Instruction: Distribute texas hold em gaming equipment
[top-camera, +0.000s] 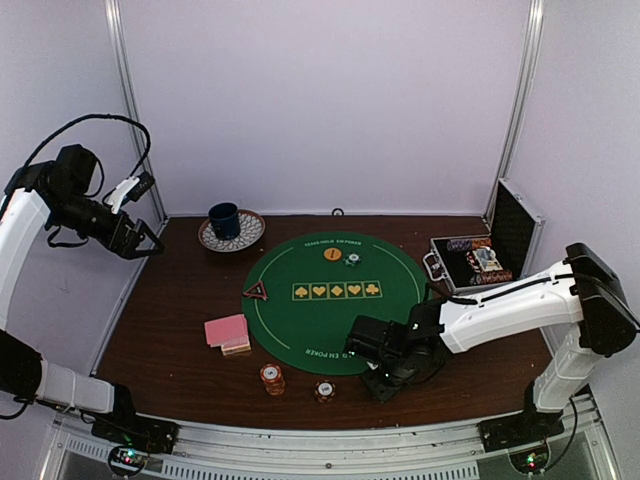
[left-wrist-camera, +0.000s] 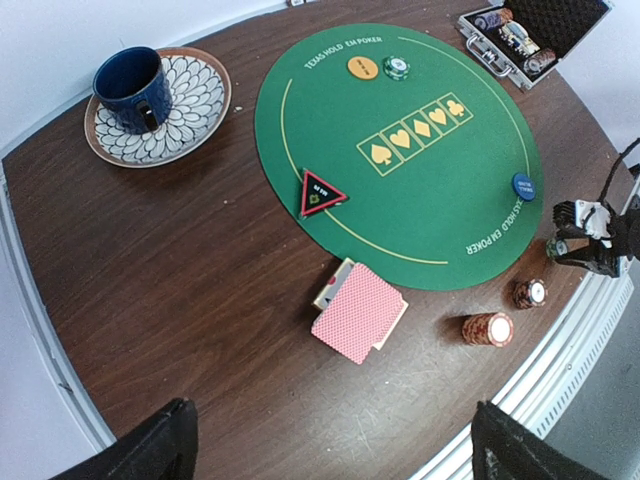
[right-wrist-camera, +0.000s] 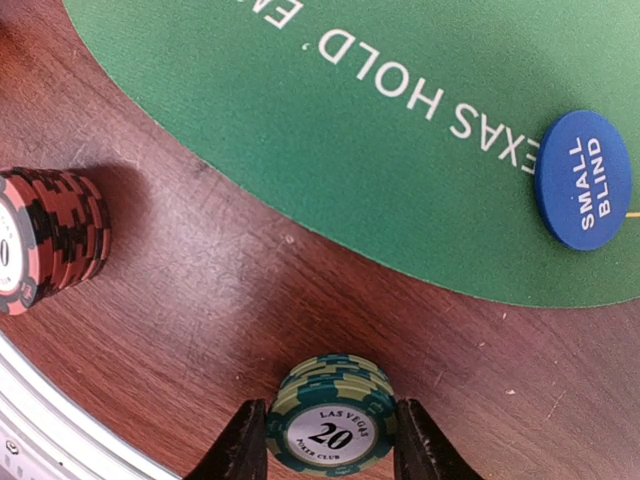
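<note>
Right tool is low over the counter, its jaws pinching both sides of the green chip stack (top chip reads 20), which sits just off the green mat; blue button on the mat's edge; red chip stack well apart; left tool spread wide, raised, holding nothing; pink cards lie on bare wood.

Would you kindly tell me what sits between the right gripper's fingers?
A stack of green poker chips, top marked 20, with both fingers against its sides, as the right wrist view shows.
</note>
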